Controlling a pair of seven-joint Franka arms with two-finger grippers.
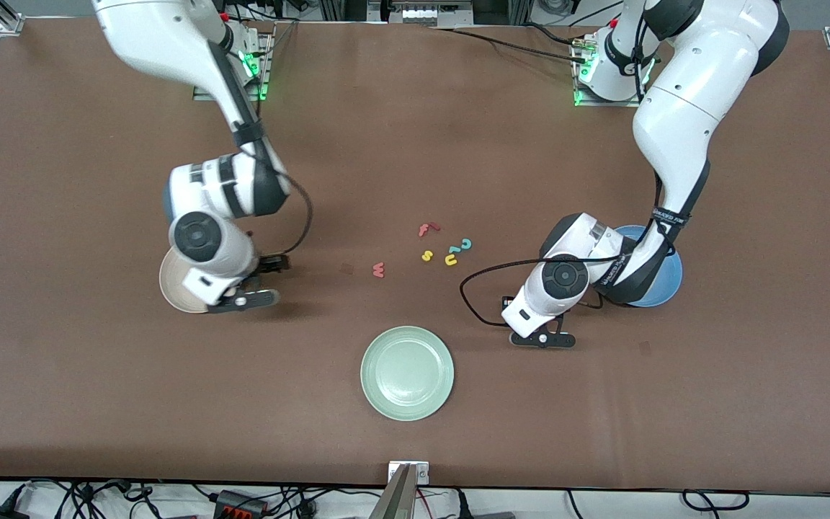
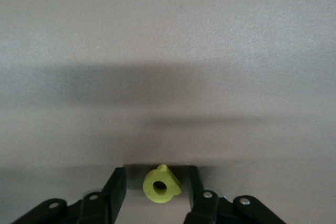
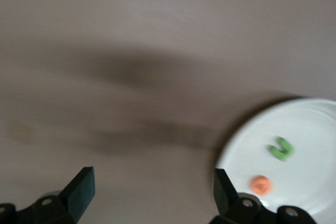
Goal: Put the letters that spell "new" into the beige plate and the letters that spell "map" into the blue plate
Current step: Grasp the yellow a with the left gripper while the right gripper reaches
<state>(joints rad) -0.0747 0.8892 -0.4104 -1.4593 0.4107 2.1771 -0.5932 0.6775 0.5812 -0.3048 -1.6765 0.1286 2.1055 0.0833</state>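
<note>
Beside the blue plate [image 1: 663, 277], the left gripper [image 2: 156, 192] brackets the yellow p [image 2: 161, 184], fingers half-closed, grip uncertain. Right gripper [image 3: 152, 192] hangs wide open, empty, beside the beige plate [image 3: 310, 129].

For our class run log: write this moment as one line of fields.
left gripper: fingers around yellow p | right gripper: open beside beige plate | plate holds green n, orange e

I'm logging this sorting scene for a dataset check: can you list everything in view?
beige plate: one, cream, right arm's end, partly under that arm
n and e: green, orange, in the beige plate
blue plate: one, left arm's end
green plate: one, pale, nearest the camera
w: salmon-red, mid-table
spare letters: red, yellow, teal, clustered mid-table
p: yellow, between the left gripper's fingers
left gripper: around the p
right gripper: open, beside the beige plate
</note>
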